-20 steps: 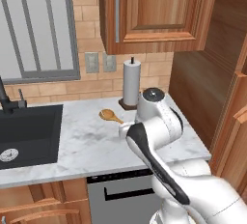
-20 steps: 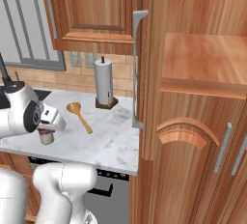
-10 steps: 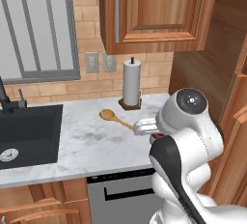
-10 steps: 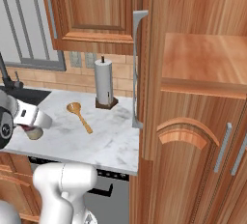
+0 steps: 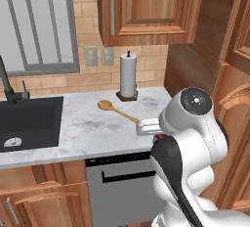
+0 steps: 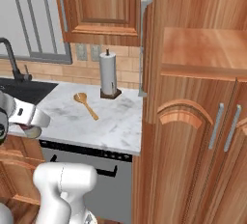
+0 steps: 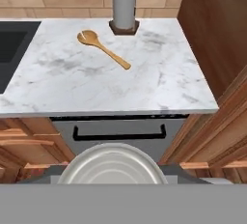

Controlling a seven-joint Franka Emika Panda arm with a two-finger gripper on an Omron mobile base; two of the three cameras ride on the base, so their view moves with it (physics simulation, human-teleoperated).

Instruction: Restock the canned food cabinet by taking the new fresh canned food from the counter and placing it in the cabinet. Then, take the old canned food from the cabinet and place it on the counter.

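Note:
My gripper (image 6: 29,126) is shut on the new fresh canned food (image 6: 32,132), held in front of the counter's (image 6: 111,121) front edge. In the hand view the can's silvery lid (image 7: 113,164) sits low and central between the fingers. From the left base view a red sliver of the can (image 5: 160,136) peeks out under the hand (image 5: 149,127). The cabinet (image 6: 202,49), with its shelf niche and long grey bar handle (image 6: 144,44), stands at the right end of the counter. The old canned food is out of view.
A wooden spoon (image 7: 103,49) lies on the marble, and a paper towel holder (image 5: 128,74) stands by the brick wall. A black sink (image 5: 29,121) with a faucet is at the left. A dishwasher front (image 7: 118,131) sits under the counter, and a wall cabinet (image 5: 146,11) hangs above.
The arm has swung right and drawn the can off the counter towards its front edge. The spoon and the paper towel holder have not moved.

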